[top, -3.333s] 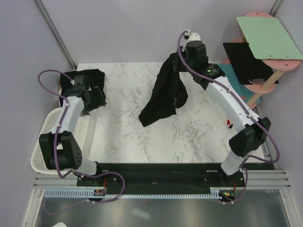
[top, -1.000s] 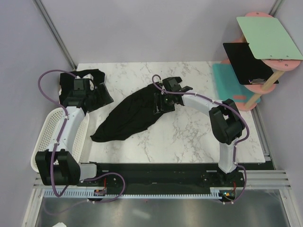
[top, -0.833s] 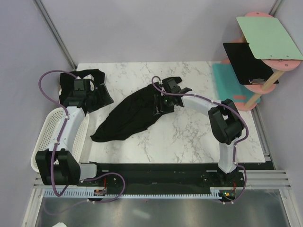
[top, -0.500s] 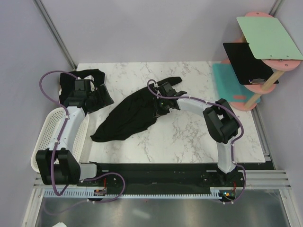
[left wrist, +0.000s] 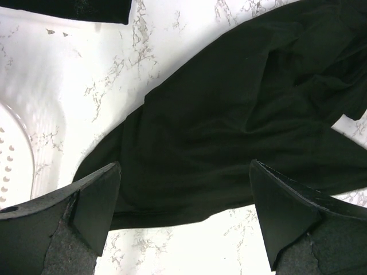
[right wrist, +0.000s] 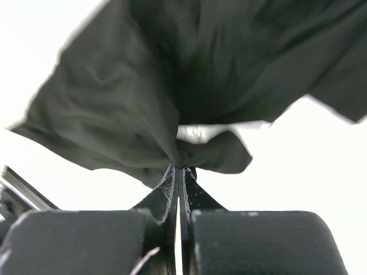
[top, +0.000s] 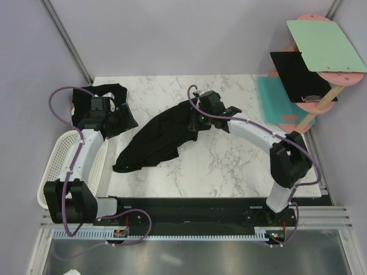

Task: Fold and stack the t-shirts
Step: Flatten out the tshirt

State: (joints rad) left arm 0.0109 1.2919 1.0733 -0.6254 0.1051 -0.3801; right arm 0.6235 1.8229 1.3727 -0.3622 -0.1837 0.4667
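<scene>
Centrally: shirt (top: 155, 140) crumpled diagonally on table (top: 241, 166), far end pinched in right gripper (right wrist: 179, 169). Left gripper (left wrist: 182, 172) spread wide nearby. Second shirt (top: 112, 90) far-left corner, partly behind left arm (top: 86, 149). Basket (top: 49, 172) left; panel (top: 295, 74), mat (top: 269, 97) right.

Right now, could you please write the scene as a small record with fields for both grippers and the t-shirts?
crumpled t-shirt: black, unfolded, lying diagonally on the marble table
second t-shirt: black, folded at the table's far left corner
left gripper: open, holding nothing, aimed at the crumpled t-shirt
right gripper: shut, pinching a fold of the crumpled t-shirt
basket: white, at the table's left side
</scene>
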